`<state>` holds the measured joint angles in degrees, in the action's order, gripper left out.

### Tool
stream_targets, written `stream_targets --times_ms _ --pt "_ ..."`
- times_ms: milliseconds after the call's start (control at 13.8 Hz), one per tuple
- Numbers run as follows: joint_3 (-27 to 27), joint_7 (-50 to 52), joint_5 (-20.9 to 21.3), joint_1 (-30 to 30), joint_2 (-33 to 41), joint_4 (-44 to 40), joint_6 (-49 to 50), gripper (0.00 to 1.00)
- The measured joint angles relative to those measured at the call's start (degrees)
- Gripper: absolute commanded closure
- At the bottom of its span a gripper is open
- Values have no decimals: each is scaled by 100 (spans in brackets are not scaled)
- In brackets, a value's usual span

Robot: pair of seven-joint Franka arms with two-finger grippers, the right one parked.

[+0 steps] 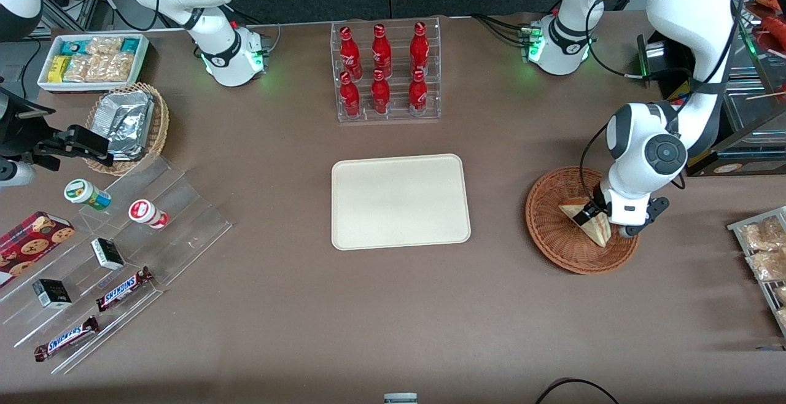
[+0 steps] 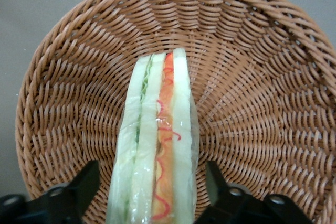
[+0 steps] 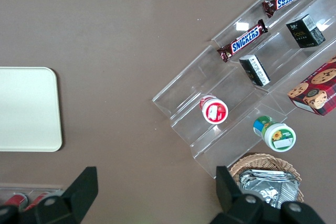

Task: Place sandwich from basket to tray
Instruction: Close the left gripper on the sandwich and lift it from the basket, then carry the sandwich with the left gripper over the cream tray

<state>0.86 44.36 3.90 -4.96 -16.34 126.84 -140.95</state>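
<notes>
Front view: the left arm's tool [image 1: 594, 212] was down inside the basket [image 1: 552, 232], which stood on the surface toward the working arm's end, well apart from the tray [image 1: 400, 201].
Sandwich: the sandwich [image 1: 588, 220] stood on edge in the basket, its filling edge turned up toward the wrist camera, red-orange and green layers between pale bread [image 2: 157, 156].
Tool state: spread wide, one finger [image 2: 84, 187] on each flank of the sandwich, with a visible gap on both sides; nothing was gripped.
Contact: from the wrist view the fingers did not appear to touch the bread; how deep they reached I could not tell.
Tray: bare, with nothing on it, near the middle of the surface.
Done so far: by my reading, only the approach and the straddling of the sandwich.
Left to do: closing on the sandwich, lifting it clear of the basket rim, carrying it across to the tray, setting it down and letting go.
Progress: early, before the grasp.
</notes>
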Motion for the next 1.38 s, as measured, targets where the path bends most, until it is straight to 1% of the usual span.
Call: stream_targets --times_ms 73,145,291,436,655,873,1018,1091,1236,1382 --pt "0 0 0 0 2 0 30 96" --pt "0 0 0 0 8 -1 60 100" --pt "-2 1 0 0 38 -26 191 100" --pt "-24 1 0 -7 114 -157 573 100" --pt "-84 0 1 -261 365 -739 1921 100" --pt "-128 71 -3 -900 578 -1556 3182 100" --pt "-154 133 -8 -1494 565 -2092 3721 100" --pt "-165 190 -30 -1803 514 -2285 3809 100" --pt "-178 263 -204 -2351 303 -2583 3816 100" --pt "-181 320 -419 -2813 -95 -2945 3812 100"
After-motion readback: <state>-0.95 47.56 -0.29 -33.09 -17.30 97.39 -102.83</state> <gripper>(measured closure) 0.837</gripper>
